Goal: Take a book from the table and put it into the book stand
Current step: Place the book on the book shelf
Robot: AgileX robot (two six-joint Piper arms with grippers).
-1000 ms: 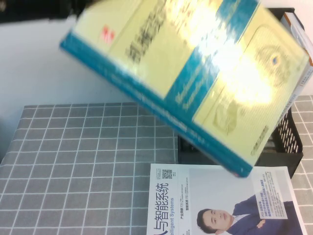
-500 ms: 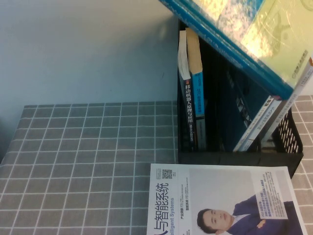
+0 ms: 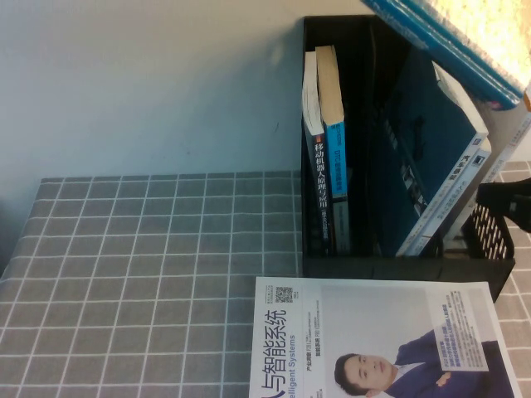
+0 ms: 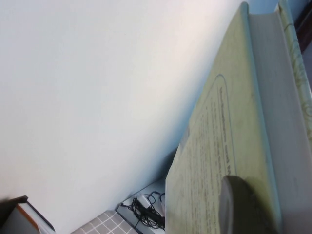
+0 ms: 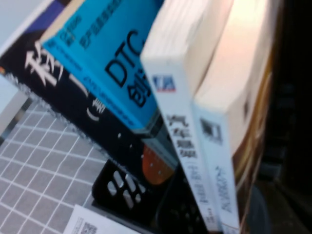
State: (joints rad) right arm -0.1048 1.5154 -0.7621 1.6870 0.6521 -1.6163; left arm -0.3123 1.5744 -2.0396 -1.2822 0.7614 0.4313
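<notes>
The book point(image 3: 452, 41), pale yellow-green with a blue spine, hangs tilted in the air above the right end of the black book stand point(image 3: 398, 267), mostly cut off by the high view's top right corner. My left gripper point(image 4: 263, 209) is shut on the book point(image 4: 219, 146); one dark pad presses on its cover. The left gripper itself does not show in the high view. My right gripper point(image 3: 508, 205) shows as a dark shape at the stand's right end, beside the leaning books. The stand point(image 5: 122, 187) also shows in the right wrist view.
The stand holds two upright books point(image 3: 323, 141) at its left and a dark teal book point(image 3: 431, 157) with others leaning at its right. A white-covered book showing a man in a suit point(image 3: 373, 340) lies on the grey checked table point(image 3: 149, 265) in front of the stand.
The book has risen and swung to the upper right, uncovering the stand and its books. My right gripper has come into the high view at the right edge.
</notes>
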